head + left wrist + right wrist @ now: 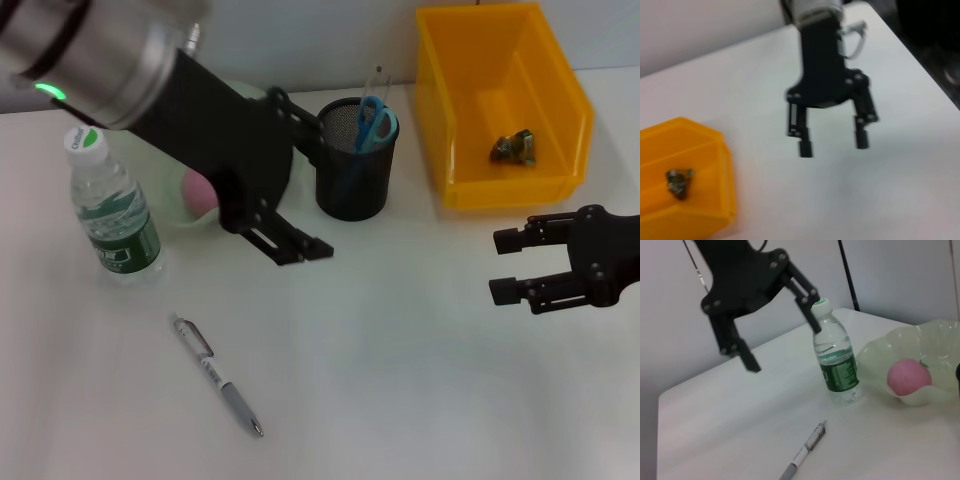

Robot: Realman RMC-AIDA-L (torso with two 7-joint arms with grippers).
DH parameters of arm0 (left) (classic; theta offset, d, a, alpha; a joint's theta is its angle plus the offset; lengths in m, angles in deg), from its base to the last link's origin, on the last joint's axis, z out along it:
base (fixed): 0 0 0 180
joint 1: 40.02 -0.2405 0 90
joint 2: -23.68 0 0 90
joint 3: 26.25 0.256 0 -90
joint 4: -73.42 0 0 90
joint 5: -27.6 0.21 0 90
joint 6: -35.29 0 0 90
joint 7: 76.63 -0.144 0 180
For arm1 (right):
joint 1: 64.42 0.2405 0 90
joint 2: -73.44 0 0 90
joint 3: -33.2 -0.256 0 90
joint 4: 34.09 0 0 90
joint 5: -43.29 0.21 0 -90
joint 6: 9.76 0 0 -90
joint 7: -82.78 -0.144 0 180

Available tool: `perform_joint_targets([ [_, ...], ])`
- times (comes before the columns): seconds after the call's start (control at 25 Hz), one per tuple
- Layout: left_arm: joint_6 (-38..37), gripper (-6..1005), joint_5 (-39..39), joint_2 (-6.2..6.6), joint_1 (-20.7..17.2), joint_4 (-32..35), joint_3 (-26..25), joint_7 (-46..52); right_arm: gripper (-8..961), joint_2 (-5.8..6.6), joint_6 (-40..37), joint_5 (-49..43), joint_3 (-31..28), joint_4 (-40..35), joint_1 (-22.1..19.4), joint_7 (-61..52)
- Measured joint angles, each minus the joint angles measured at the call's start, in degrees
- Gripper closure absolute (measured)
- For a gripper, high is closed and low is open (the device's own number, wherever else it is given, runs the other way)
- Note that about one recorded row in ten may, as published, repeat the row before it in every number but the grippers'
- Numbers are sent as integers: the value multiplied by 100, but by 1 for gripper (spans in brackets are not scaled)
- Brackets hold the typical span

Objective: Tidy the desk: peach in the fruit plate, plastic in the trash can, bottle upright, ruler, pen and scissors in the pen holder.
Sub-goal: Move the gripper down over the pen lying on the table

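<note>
A pen (pixel 215 375) (pixel 805 452) lies on the white desk in front of the upright bottle (pixel 110 210) (pixel 836 360). The pink peach (pixel 197 192) (pixel 909 376) sits in the pale fruit plate (pixel 280 175) (pixel 940 340), which my left arm partly hides. My left gripper (pixel 303 250) (pixel 780 337) hangs open and empty above the desk between plate and pen holder. The black mesh pen holder (pixel 357 160) holds blue-handled scissors (pixel 375 120) and a clear ruler (pixel 378 80). Crumpled plastic (pixel 513 147) (pixel 679 182) lies in the yellow bin (pixel 560 90) (pixel 700 150). My right gripper (pixel 498 266) (pixel 833 145) is open and empty in front of the bin.
A pale wall runs along the desk's far edge. In the left wrist view the desk ends at a dark edge behind the right arm. Bare desk stretches between the pen and my right gripper.
</note>
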Motion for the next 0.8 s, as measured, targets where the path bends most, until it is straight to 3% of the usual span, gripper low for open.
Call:
perform_joint_targets([
  [0.28,-168,184,447,26,630,-281,579,-187,185,18,5,-14,-118,32,35,-194],
  [0.56,-177,184,745,-6,765,-330,700,-603,185,22,35,-29,-188,56,49,-314],
  [0.8,-416,185,1003,-61,787,-341,1331,-464,184,28,5,-39,-193,51,44,-572],
])
